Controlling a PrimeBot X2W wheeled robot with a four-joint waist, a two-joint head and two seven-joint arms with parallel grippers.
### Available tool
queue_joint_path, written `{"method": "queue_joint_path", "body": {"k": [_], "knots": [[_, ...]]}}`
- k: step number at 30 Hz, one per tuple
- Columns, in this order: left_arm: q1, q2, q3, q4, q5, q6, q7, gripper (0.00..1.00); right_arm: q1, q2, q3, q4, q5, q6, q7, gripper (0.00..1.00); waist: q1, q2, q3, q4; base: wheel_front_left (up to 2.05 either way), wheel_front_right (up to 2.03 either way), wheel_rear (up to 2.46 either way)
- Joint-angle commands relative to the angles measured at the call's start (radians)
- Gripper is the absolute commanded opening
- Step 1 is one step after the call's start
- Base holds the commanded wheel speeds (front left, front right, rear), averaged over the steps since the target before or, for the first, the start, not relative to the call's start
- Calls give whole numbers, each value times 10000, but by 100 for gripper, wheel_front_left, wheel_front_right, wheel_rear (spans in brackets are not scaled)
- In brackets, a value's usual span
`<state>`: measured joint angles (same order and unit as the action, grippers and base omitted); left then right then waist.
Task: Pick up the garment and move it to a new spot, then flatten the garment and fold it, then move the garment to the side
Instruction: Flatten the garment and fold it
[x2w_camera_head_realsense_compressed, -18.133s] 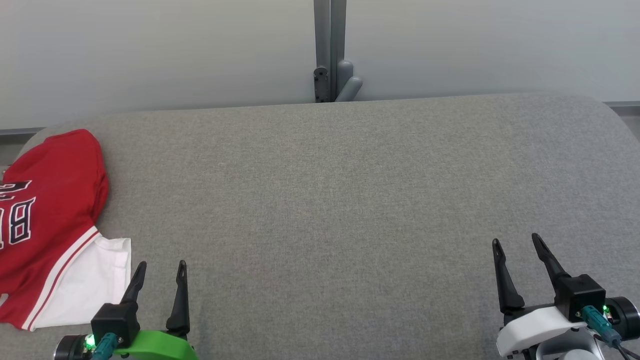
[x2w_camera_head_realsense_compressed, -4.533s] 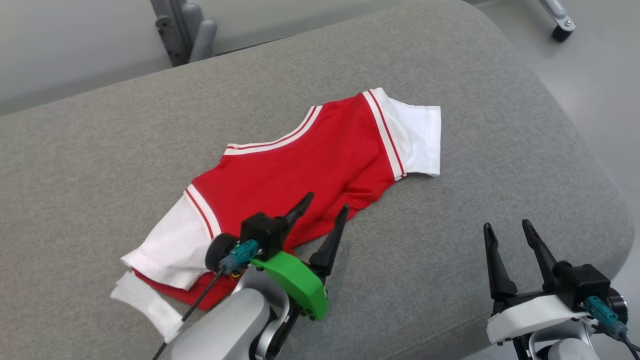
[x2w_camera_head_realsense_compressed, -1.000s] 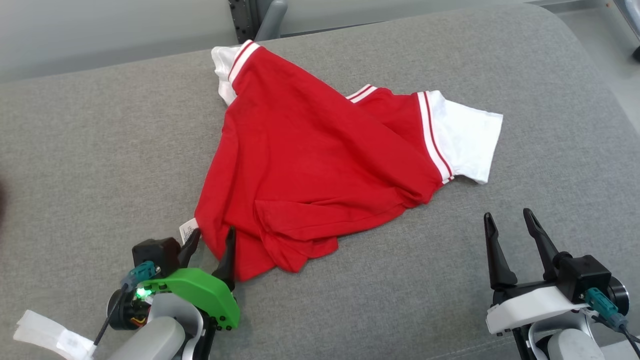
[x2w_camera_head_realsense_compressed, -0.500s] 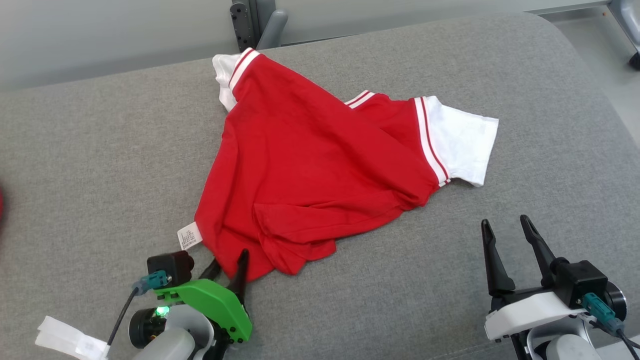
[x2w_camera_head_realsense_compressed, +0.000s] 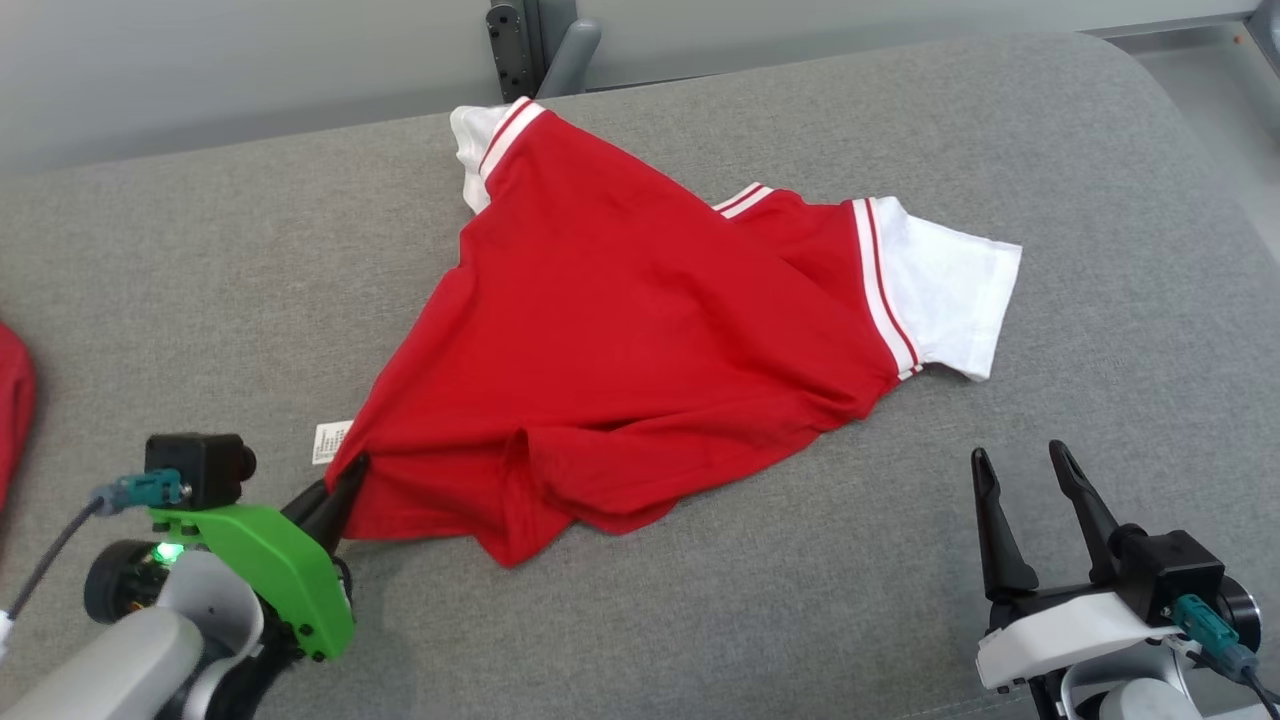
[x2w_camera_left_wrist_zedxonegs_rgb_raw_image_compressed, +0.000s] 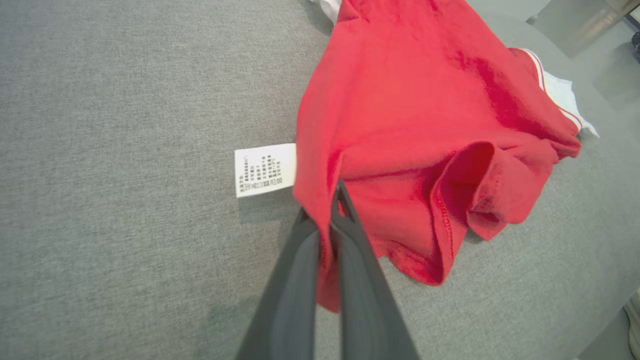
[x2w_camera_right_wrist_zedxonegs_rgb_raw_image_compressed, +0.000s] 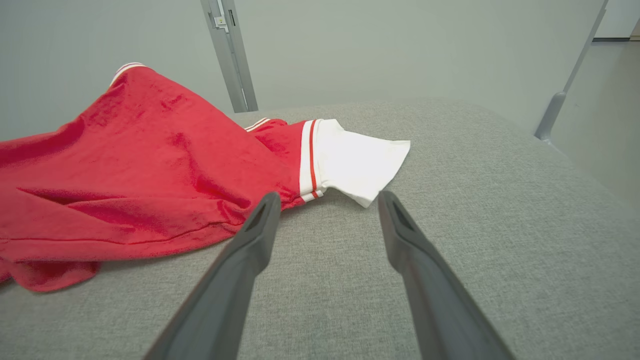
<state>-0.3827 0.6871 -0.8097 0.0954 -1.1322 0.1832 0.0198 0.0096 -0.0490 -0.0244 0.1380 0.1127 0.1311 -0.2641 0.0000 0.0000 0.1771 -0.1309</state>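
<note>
Our left gripper (x2w_camera_head_realsense_compressed: 345, 482) is closed on the near left corner of the red shirt (x2w_camera_head_realsense_compressed: 620, 350), probably to pull it flat. Our right gripper (x2w_camera_head_realsense_compressed: 1018, 455) stands wide and empty by the near right edge of the grey surface (x2w_camera_head_realsense_compressed: 200, 280). The shirt lies crumpled across the middle.

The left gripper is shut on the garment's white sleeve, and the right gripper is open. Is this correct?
No. The left gripper is shut on the red corner of the garment beside the care label, not the white sleeve; the left wrist view shows it. The right gripper is open.
</note>
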Motion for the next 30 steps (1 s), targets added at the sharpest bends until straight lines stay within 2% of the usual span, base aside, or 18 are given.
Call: {"method": "queue_joint_path", "body": {"k": [1, 5, 6, 8, 11, 15, 20, 24, 25, 26, 30], "knots": [[-324, 603, -36, -387, 54, -190, 538, 0, 33, -28, -6, 1, -12, -7, -5, 100, 0, 0, -43, 141, 0, 0, 0], [-900, 1703, 152, -979, -390, -738, 1767, 0, -85, -26, 29, 2, -126, -7, -5, 100, 0, 0, -51, 294, 0, 0, 0], [-900, 1703, 152, -979, -390, -738, 1767, 0, -85, -26, 29, 2, -126, -7, -5, 100, 0, 0, -51, 294, 0, 0, 0], [-1213, 2026, 331, -903, -616, -986, 2180, 0, -173, -28, 30, 9, -152, -7, -5, 100, 0, 0, -21, 343, 0, 0, 0], [-1569, 2175, 404, -454, -882, -1289, 2666, 0, -256, -28, 67, 41, -142, -7, -4, 100, 0, 0, 36, 367, 0, 0, 0], [-2014, 1908, 311, 516, -619, -1573, 2712, 0, -361, -28, 151, 36, -64, -7, -4, 100, 0, 0, 149, 348, 0, 0, 0], [-2455, 1214, 525, 2095, 21, -1641, 1320, 0, -400, -29, 231, 64, -8, -7, -4, 100, 0, 0, 274, 260, 0, 0, 0], [-2463, 831, 545, 2930, 108, -1961, 688, 0, -356, -29, 198, 72, -29, -7, -4, 100, 0, 0, 266, 184, 0, 0, 0], [-2447, 699, 603, 3248, 115, -1930, 462, 27, -313, -28, 167, 65, -51, -7, -4, 100, 0, 0, 255, 188, 0, 0, 0], [-2454, 662, 647, 3384, 199, -1855, 256, 100, -293, -28, 167, 72, -58, -7, -4, 100, 0, 0, 236, 181, 0, 0, 0], [-2121, 525, 949, 3526, 358, -1241, -764, 100, -206, -28, 151, 79, -81, -7, -4, 100, 0, 0, 148, 163, 0, 0, 0]]}}
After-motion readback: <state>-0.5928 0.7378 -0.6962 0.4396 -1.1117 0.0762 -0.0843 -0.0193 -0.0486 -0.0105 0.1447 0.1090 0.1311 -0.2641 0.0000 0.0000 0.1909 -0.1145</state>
